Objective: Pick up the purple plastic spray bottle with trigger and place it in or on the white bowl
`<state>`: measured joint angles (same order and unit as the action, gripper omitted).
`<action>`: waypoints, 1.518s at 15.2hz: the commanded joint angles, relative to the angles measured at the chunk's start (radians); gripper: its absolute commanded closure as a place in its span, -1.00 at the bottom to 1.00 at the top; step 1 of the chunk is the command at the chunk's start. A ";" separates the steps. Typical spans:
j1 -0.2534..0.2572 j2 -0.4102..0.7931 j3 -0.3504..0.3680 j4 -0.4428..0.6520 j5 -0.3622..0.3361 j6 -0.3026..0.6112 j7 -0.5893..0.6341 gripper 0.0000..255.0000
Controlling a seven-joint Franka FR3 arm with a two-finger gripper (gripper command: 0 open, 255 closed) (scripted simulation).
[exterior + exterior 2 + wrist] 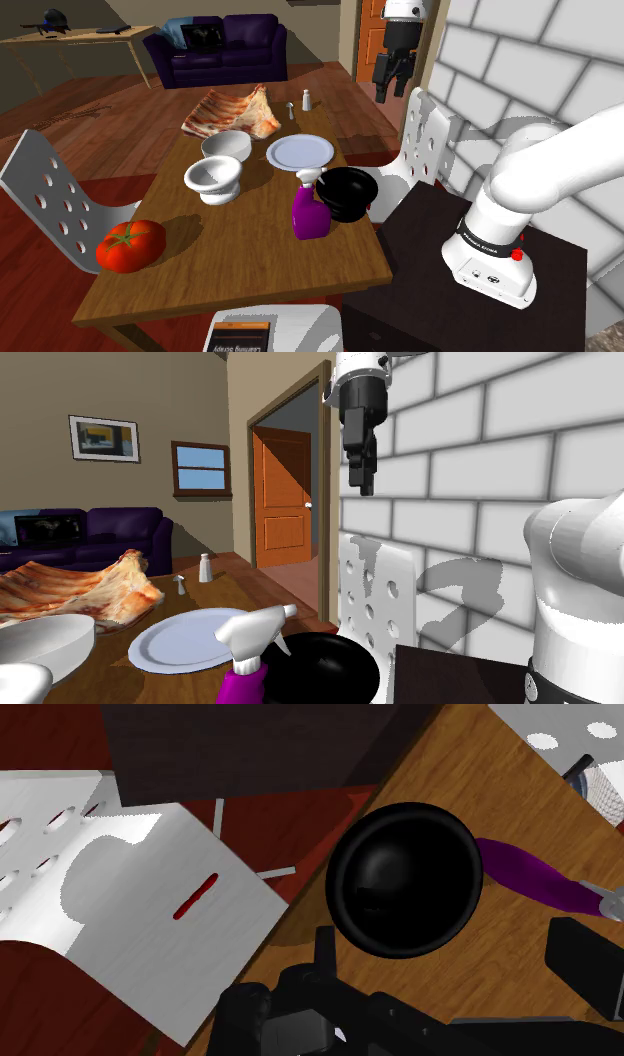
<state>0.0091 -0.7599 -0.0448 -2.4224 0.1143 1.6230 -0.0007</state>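
The purple spray bottle with a white trigger head stands upright on the wooden table, right beside a black bowl. In the second exterior view the bottle is at the bottom edge. From the wrist view the bottle sticks out from behind the black bowl. Two white bowls stand further to the shoulder view's left, one footed and one behind it. My gripper hangs high above the table's edge by the white chair, open and holding nothing.
A white plate lies behind the bottle. A slab of meat and two shakers sit at the far end, and a big tomato at the near corner. White perforated chairs flank the table.
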 commanded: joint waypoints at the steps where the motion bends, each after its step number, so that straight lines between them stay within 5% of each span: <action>1: 0.000 0.000 0.000 0.000 0.000 0.000 0.000 -1.00; 10: 0.168 -0.087 0.042 -0.338 0.092 0.470 -0.233 -1.00; 16: 0.334 -0.025 0.053 -0.505 0.184 0.846 -0.414 -1.00; 20: 0.505 0.101 0.014 -0.574 0.274 1.141 -0.569 -1.00; 23: 0.731 0.239 -0.105 -0.592 0.380 1.388 -0.732 -1.00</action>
<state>0.6559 -0.5678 -0.1044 -3.0070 0.4546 2.9171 -0.6685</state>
